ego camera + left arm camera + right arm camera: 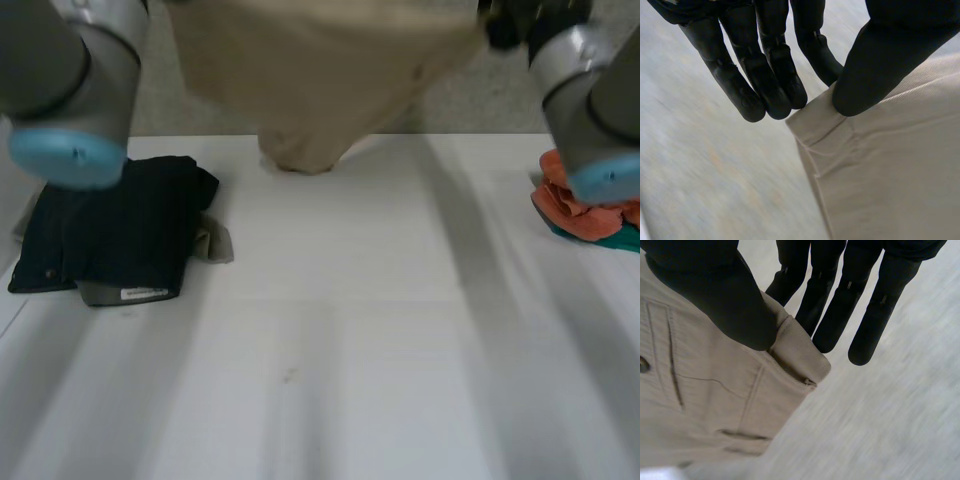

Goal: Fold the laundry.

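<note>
Beige trousers (320, 70) are up in the air at the far side of the white table (350, 350), stretched wide btwn your two hands, w/ the lower end sagging down and touching the tabletop near its far edge. Your left hand (880, 65) has one top corner: thumb flat on the cloth's face, one finger tucked behind it, so that's a pinch. The other fingers (770, 80) are straight, pressed side by side, just beside the cloth edge and apart from it. Your right hand (725, 300) has the opposite corner, at the waistband: thumb pressed on the front, nearest finger behind the band, pinching. Its remaining fingers (875, 315) are straight, slightly spread, only the outermost well clear of the fabric. Near that thumb you've got a pocket slit (674, 365) and a button (643, 364) on the trouser front. In the head view the left arm (70, 90) and right arm (590, 110) are raised either side of the hanging cloth. On the table's left side lies a dark folded garment (110, 235), well apart from the trousers, w/ a greyish cloth (212, 240) poking out beneath it. At the right edge sits an orange-and-teal clothes pile (580, 210), also well apart.
</note>
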Robot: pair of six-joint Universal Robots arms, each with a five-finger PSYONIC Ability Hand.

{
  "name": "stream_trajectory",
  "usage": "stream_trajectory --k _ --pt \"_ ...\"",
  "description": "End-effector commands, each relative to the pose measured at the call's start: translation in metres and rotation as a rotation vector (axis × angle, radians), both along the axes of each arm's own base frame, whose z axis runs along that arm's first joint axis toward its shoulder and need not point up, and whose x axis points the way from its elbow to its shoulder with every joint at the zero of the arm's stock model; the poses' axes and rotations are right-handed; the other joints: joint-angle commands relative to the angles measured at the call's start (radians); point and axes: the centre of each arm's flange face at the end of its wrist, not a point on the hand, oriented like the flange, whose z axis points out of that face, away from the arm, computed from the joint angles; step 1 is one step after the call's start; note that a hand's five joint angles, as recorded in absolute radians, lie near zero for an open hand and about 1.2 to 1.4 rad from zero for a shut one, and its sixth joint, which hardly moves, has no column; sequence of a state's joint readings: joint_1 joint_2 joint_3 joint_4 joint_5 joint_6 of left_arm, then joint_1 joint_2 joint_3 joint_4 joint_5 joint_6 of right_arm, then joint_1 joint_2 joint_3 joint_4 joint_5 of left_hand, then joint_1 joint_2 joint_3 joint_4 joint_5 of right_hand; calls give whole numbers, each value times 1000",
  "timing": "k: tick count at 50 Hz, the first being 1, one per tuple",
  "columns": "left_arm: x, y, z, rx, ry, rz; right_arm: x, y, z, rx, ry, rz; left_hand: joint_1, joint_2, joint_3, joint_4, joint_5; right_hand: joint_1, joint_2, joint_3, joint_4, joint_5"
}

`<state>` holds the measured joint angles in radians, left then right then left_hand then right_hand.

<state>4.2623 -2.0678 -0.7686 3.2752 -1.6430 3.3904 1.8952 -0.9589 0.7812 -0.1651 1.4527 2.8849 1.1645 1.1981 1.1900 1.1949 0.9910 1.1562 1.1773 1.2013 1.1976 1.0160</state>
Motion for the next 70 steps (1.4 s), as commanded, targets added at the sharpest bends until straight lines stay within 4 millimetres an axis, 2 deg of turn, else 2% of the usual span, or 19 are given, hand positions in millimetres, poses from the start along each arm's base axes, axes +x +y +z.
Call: stream_trajectory --k 1,2,5,9,12,17,18,21,22,26,30,35,41,42,45,55,60,65,70 --pt "-9 28 -117 320 -200 -124 -5 25 -115 329 191 94 232 198 206 201 231 240 219 195 199 206" --pt "-8 36 -138 376 -248 -127 -9 32 -138 382 241 107 232 198 206 201 231 240 219 195 199 206" --pt "-1 51 -171 457 -342 -125 -20 40 -163 442 322 93 232 198 206 201 231 240 219 195 199 206" --pt "8 71 -194 538 -446 -129 -34 53 -176 518 387 80 232 198 206 201 231 240 219 195 199 206" --pt "16 90 -198 597 -510 -138 -40 71 -171 585 439 87 232 198 206 201 231 240 219 195 199 206" --pt "24 132 -188 682 -615 -182 -57 114 -152 731 591 137 232 198 206 201 231 240 219 195 199 206" --pt "28 147 -186 720 -653 -196 -63 129 -148 778 661 171 232 198 206 201 231 240 219 195 199 206" --pt "36 170 -184 785 -723 -220 -73 151 -141 834 773 235 232 198 206 201 231 240 219 195 199 206" --pt "41 186 -183 828 -779 -244 -81 164 -138 882 847 278 232 198 206 201 231 240 219 195 199 206" --pt "48 222 -182 916 -903 -317 -98 189 -129 982 978 398 232 198 206 201 231 240 219 195 199 206" --pt "49 237 -186 966 -965 -358 -101 194 -128 1014 981 428 232 198 206 201 231 240 219 195 199 206" --pt "40 219 -188 924 -956 -332 -101 187 -131 1020 938 411 232 198 206 201 231 240 219 195 199 206" --pt "16 171 -175 794 -854 -286 -98 173 -133 984 841 346 232 198 206 201 231 240 219 195 199 206" --pt "12 165 -172 769 -837 -287 -97 172 -133 978 830 341 159 126 134 129 158 240 219 195 199 206" --pt "-2 146 -168 697 -799 -289 -96 167 -136 966 788 313 -990 -1024 -1015 -1020 -991 240 219 195 199 206" --pt "-48 77 -168 481 -701 -252 -91 167 -144 938 764 298 -990 -1024 -1015 -1020 -991 240 219 195 199 206" --pt "-67 41 -189 449 -676 -257 -90 169 -150 930 757 293 -884 -918 -909 -914 -885 240 219 195 199 206" --pt "-78 22 -220 459 -701 -296 -90 169 -154 923 752 287 -787 -820 -812 -817 -788 240 219 195 199 206" --pt "-78 13 -238 467 -770 -291 -92 168 -155 915 749 278 -679 -712 -704 -709 -680 240 219 195 199 206"
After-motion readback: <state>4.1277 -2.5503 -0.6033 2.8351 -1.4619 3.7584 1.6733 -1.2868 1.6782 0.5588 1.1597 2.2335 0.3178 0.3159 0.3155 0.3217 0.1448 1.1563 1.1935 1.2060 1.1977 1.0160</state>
